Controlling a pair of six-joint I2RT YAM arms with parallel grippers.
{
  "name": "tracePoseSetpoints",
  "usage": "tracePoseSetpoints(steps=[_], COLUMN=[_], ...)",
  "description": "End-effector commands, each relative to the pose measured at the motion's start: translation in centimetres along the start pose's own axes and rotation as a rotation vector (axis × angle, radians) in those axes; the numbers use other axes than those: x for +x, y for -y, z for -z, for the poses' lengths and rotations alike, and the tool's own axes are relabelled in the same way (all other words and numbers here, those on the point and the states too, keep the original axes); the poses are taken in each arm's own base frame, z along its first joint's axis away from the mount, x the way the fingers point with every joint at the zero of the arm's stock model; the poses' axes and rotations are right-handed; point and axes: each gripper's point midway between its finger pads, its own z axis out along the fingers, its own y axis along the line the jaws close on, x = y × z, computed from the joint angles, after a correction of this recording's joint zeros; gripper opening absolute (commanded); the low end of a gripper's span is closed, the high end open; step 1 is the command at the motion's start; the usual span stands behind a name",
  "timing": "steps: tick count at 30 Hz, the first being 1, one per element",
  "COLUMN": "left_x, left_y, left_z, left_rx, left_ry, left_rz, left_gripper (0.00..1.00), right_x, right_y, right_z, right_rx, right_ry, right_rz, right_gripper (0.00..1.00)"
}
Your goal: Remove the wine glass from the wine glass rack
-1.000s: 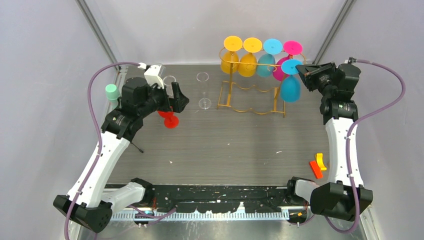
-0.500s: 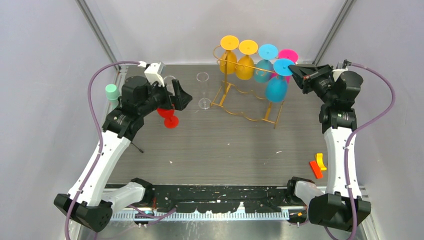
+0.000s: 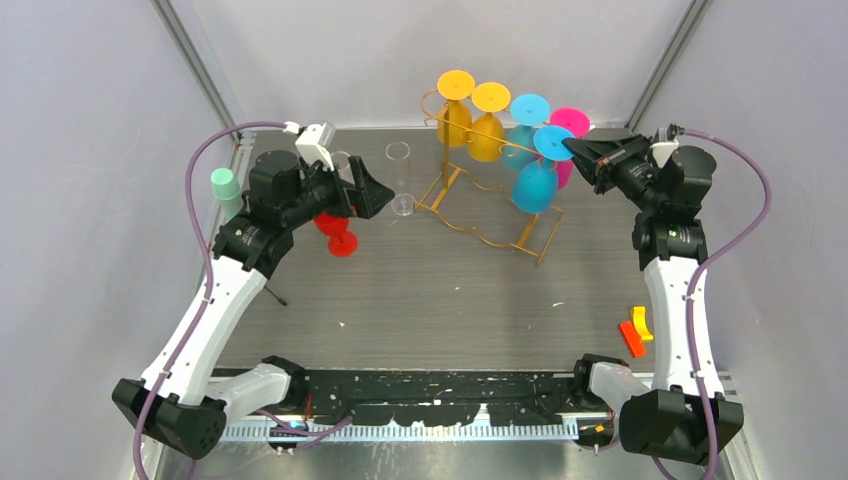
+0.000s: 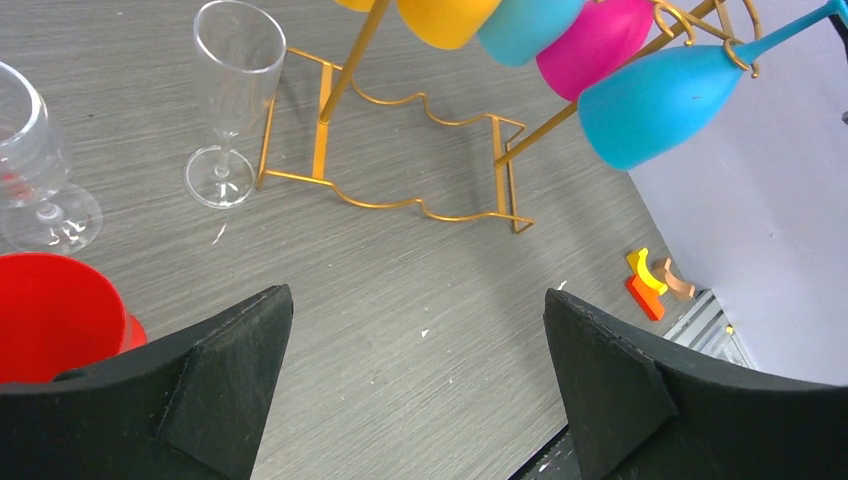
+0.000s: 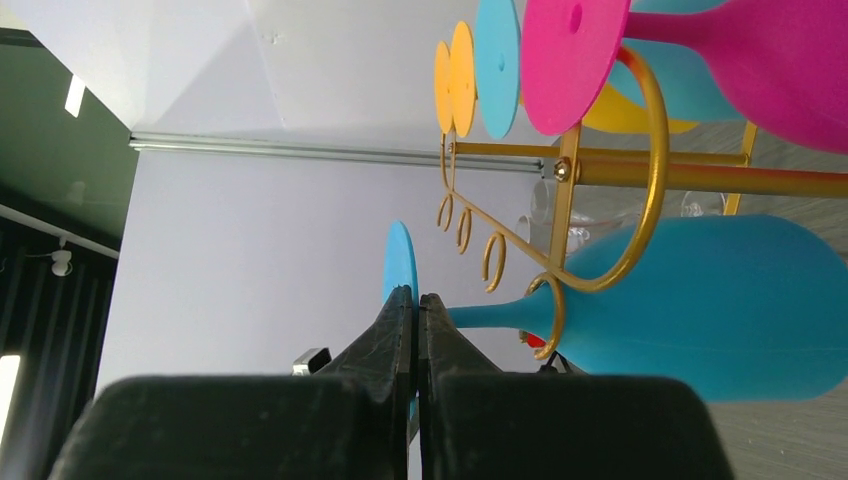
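Note:
The gold wire wine glass rack (image 3: pixel 480 215) stands upright at the back of the table, its base skewed. Several coloured glasses hang upside down from its top rail. My right gripper (image 3: pixel 575 150) is shut on the foot disc of the front blue wine glass (image 3: pixel 535 185). In the right wrist view the fingers (image 5: pixel 416 298) pinch that disc edge-on, and a gold rack loop (image 5: pixel 545 315) still rings the blue stem beside the bowl (image 5: pixel 720 300). My left gripper (image 3: pixel 370 190) stands open above the table (image 4: pixel 415 300), left of the rack (image 4: pixel 322 130), holding nothing.
A clear flute (image 3: pixel 400 180) stands just left of the rack's base. A red glass (image 3: pixel 338 235) and a clear glass (image 4: pixel 35 170) sit under my left arm. A green cup (image 3: pixel 224 183) is at the far left, and orange and yellow blocks (image 3: pixel 635 332) lie at the right.
My right gripper has moved left with the blue glass's foot in it. The rack has been dragged leftward and turned with it. My left gripper has shifted slightly toward the flute.

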Motion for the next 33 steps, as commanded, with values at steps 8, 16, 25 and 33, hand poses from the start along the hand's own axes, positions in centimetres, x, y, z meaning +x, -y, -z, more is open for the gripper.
tracePoseSetpoints(steps=[8,16,25,33], left_x=[-1.0,-0.9,-0.7,-0.6], left_y=[1.1,1.0,1.0,1.1], left_z=[-0.3,-0.8,-1.2,-1.4], left_rx=[0.059,0.060,0.067,0.072], left_ry=[0.039,0.036,0.027,0.023], left_rz=[0.006,0.018,0.029,0.044], left_gripper=[1.00,1.00,1.00,1.00], right_x=[2.3,3.9,4.4,4.2], right_y=[2.1,2.3,2.7,2.8], right_z=[-0.3,0.7,1.4,2.1], right_rx=[0.020,0.042,0.052,0.077], right_ry=[-0.085,-0.131,-0.127,-0.085], right_rz=[0.032,0.056,0.055,0.096], right_gripper=[0.00,0.00,0.00,0.00])
